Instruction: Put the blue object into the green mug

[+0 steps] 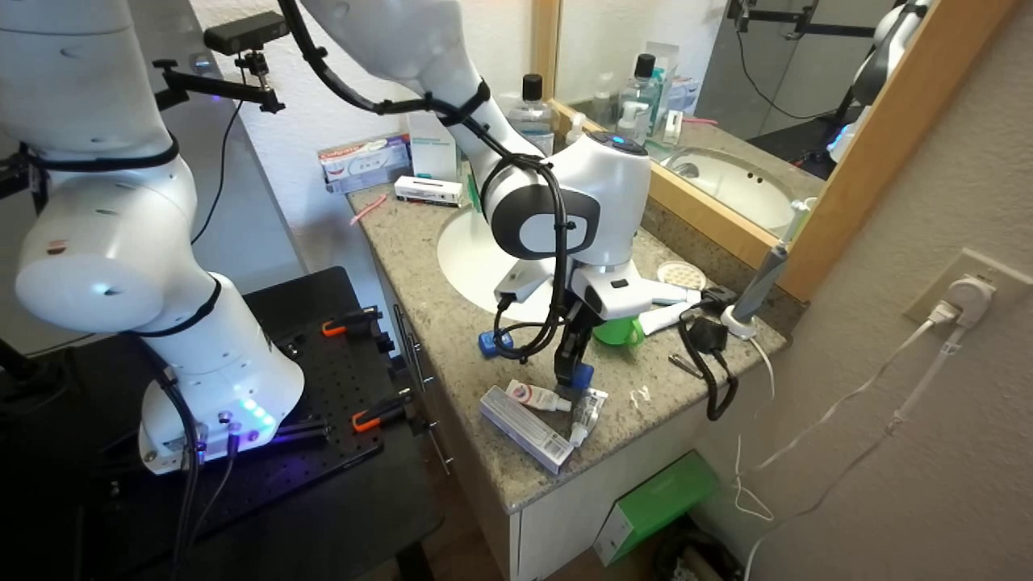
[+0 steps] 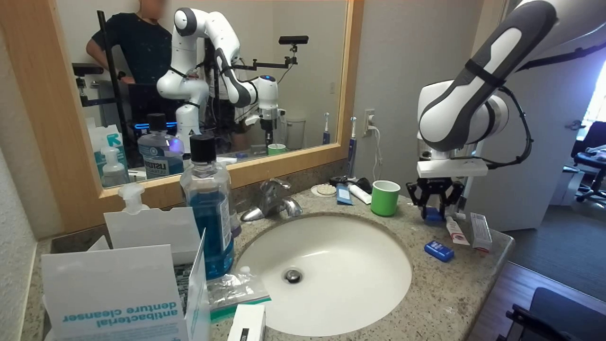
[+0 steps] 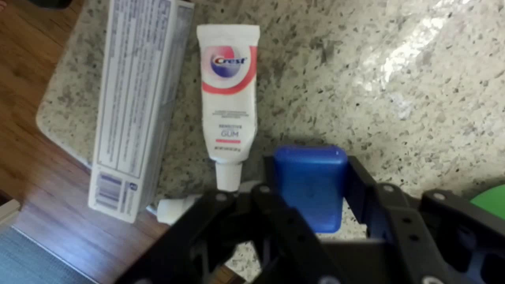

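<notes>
Black two-finger end effector (image 3: 313, 173), nearest in wrist view, is clamped on rectangular blue plastic case (image 3: 311, 197), low by speckled stone counter (image 3: 323, 86); can't tell if it's touching. Bright-green cylindrical mug (image 2: 384, 201) stands upright nearby, apart. Risks IMO: case catches rim if tilted or off-ctr; low carry knocks mug; smooth sides may slip w/ weak grip; white-and-red toothpaste tube (image 3: 229, 106) drags if snagged.

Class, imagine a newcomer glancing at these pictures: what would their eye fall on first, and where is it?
Probably the large white robot arm over the speckled counter, its black gripper closed on a small blue box. Next might come the bright green mug standing upright beside the white sink, then the tall bottle of blue liquid in front of the mirror.
</notes>
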You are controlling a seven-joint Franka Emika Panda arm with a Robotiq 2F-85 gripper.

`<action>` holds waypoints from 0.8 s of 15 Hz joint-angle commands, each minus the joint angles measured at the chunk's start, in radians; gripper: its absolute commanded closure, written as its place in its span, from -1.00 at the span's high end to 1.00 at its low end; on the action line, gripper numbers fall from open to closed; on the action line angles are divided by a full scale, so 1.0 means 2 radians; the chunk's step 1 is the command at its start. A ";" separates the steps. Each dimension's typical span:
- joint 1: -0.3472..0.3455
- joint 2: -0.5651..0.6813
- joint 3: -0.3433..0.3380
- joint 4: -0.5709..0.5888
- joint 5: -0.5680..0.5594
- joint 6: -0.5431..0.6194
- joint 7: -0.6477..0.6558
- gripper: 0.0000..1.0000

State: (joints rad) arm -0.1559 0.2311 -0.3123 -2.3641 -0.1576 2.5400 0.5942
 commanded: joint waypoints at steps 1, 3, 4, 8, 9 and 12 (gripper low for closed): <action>0.012 -0.057 -0.015 -0.035 -0.048 -0.001 0.010 -0.60; 0.010 -0.082 -0.015 -0.048 -0.076 0.000 0.017 -0.60; 0.007 -0.093 -0.013 -0.055 -0.089 0.000 0.018 -0.60; -0.005 -0.141 0.001 -0.079 -0.130 -0.002 0.027 -0.60; -0.008 -0.155 0.006 -0.085 -0.136 -0.003 0.026 -0.60; -0.015 -0.191 0.027 -0.097 -0.144 -0.011 0.028 -0.60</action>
State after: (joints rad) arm -0.1581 -0.0456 -0.3083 -2.5054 -0.4192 2.5398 0.6323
